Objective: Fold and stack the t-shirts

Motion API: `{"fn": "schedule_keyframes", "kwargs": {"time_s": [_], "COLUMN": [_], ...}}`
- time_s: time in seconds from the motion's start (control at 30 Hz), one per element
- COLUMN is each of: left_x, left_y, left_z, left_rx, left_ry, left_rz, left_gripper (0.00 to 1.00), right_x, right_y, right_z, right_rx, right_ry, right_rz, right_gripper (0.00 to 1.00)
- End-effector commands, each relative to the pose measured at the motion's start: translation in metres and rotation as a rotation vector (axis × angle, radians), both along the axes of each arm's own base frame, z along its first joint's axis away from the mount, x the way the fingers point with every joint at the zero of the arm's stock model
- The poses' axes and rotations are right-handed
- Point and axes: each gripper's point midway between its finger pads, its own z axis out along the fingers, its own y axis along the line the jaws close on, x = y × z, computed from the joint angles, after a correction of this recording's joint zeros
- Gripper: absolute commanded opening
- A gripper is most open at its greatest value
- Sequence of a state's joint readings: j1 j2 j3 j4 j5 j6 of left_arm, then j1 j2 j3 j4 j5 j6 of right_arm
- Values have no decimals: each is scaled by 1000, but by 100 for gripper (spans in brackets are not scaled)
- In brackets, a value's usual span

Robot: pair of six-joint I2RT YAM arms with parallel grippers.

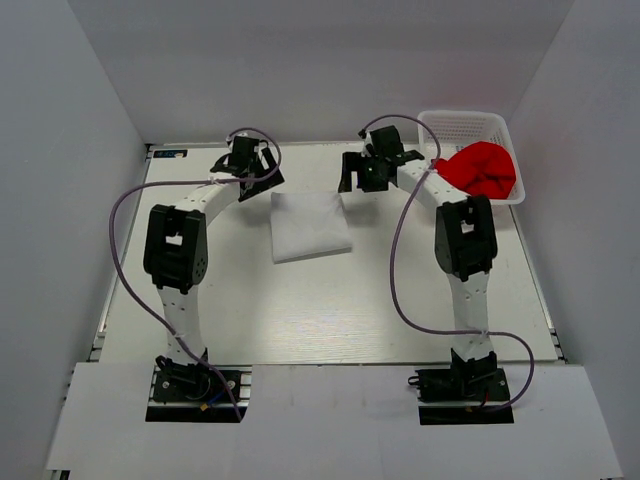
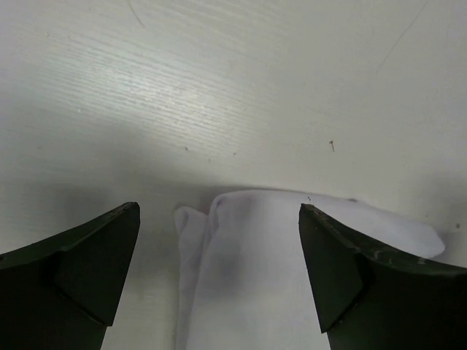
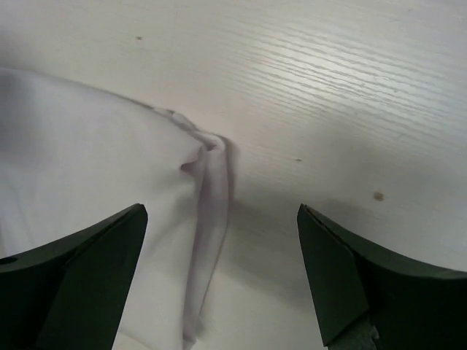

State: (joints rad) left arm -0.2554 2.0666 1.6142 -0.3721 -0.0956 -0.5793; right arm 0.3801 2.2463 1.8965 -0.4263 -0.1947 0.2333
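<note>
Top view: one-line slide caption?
Left arm and right arm, jaws open, flank the far edge of the folded white shirt; red shirt sits bunched in the basket.

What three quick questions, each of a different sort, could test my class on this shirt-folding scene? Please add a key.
1. Fill in: the jaws of the left gripper and the right gripper both stand ____.
2. True or false: the red t-shirt lies folded flat on the table.
3. Where is the white t-shirt? A) in the basket B) folded on the table, between the two grippers C) clamped by the left gripper.
Key: 1 open; 2 false, it sits bunched in the basket; 3 B.
</note>
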Motion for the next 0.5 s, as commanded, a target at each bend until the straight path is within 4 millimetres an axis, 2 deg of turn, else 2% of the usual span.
{"fn": "schedule_keyframes", "kwargs": {"time_s": [0.0,0.03,0.07,0.1,0.17,0.23,0.27,0.33,0.37,0.47], "left_x": [-20,-35,-40,-47,-60,-71,-71,-76,-76,-78], "left_y": [-10,-15,-13,-20,-27,-28,-27,-24,-24,-28], "left_z": [31,28,25,22,10,-3,-3,-16,-20,-26], "left_rx": [-56,-66,-58,-62,-75,-85,-85,-72,-70,-92], "left_ry": [-61,-52,-50,-40,-14,25,25,53,62,70], "left_rz": [-78,-101,-108,-128,-168,-173,-173,-164,-164,-173], "left_gripper": [100,100,100,100,100,98,96,92,92,91], "right_x": [-30,-34,-42,-56,-68,-83,-87,-98,-98,-99], "right_y": [7,8,10,7,14,21,30,38,48,67], "right_z": [36,37,56,36,50,45,51,51,60,64], "right_rx": [64,80,103,89,124,166,205,260,308,386], "right_ry": [-74,-79,-109,-68,-92,-66,-85,-70,-101,-77], "right_rz": [90,94,113,118,160,195,238,275,317,365], "right_gripper": [89,89,89,89,91,91,91,91,91,91]}}
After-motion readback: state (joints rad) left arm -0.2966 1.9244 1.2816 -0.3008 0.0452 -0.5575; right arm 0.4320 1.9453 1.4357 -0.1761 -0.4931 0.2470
